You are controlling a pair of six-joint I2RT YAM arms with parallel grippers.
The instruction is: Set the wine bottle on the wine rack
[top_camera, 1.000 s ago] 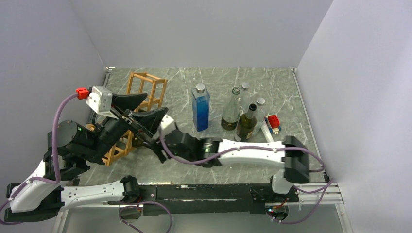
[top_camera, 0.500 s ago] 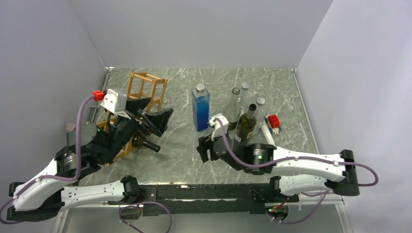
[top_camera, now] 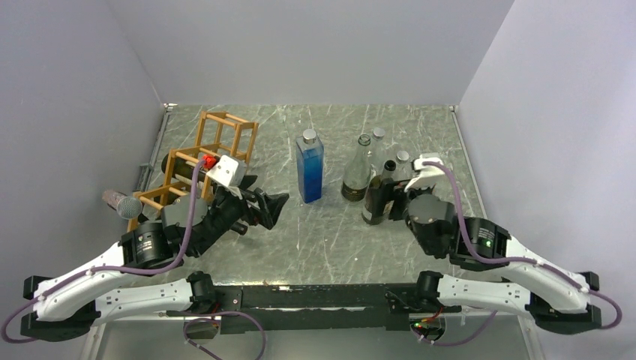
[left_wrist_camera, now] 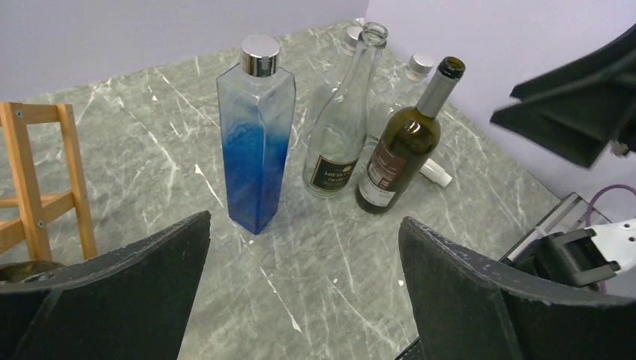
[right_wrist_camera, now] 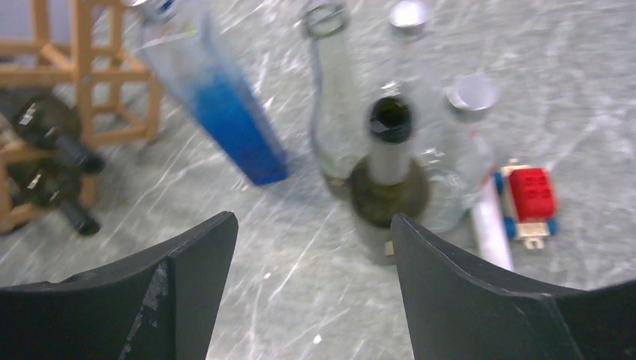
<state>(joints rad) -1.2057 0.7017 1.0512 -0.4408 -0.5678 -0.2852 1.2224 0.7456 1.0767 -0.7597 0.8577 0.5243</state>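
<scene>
While we are getting ready to grab the wine bottle (top_camera: 379, 196), it is standing right of middle | right gripper (right_wrist_camera: 313, 225) is hovering open just near it | left gripper (left_wrist_camera: 304, 225) is hanging open, empty | next: closing round it, carrying it left to the wine rack (left_wrist_camera: 24, 172)

In the top external view we look from above and behind the arm bases, down and forward over the whole table (top_camera: 337, 240) to the far wall. It is our widest and most distant view. On the left wrist we sit well above the tabletop, facing rightward between the fingers of the left gripper (left_wrist_camera: 304, 240) toward the standing bottles. On the right wrist we look steeply down between the fingers of the right gripper (right_wrist_camera: 313, 225), close above the same bottles. All three views share the blue bottle (left_wrist_camera: 255, 142), the dark wine bottle (left_wrist_camera: 397, 150) and part of the wine rack (left_wrist_camera: 77, 180).
</scene>
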